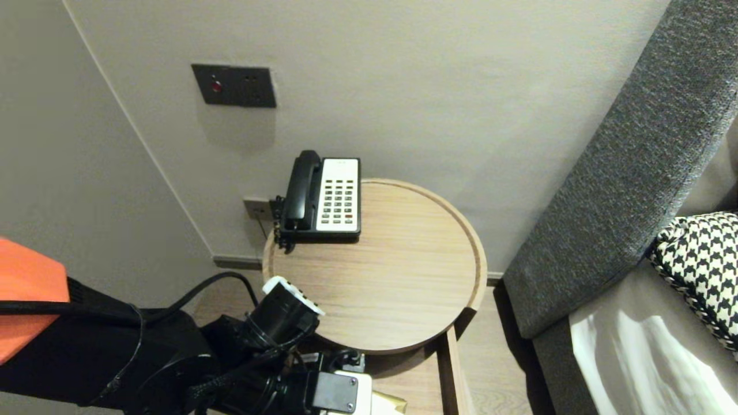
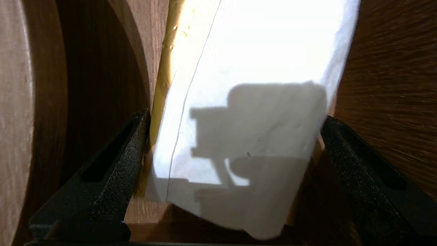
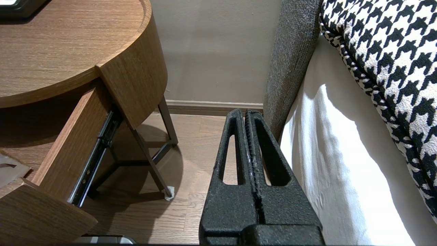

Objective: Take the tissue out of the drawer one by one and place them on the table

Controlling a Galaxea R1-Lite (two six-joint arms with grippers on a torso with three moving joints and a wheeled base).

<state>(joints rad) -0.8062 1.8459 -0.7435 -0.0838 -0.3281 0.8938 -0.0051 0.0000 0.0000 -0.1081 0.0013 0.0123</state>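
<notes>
Left gripper (image 2: 235,116) jaws astride one paper (image 2: 259,51)

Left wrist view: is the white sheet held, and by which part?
Nothing is held. The left gripper is wide open, a finger on each side of the white sheet. The right gripper is shut and empty.

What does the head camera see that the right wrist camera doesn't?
Only the head camera shows the whole telephone, the dark wall plate and the left arm, low at the near left. Only the right wrist camera shows the right gripper, shut, hanging beside the bed, plus metal legs and a slide rail. Both show the round table, its open drawer and the checked pillow.
</notes>
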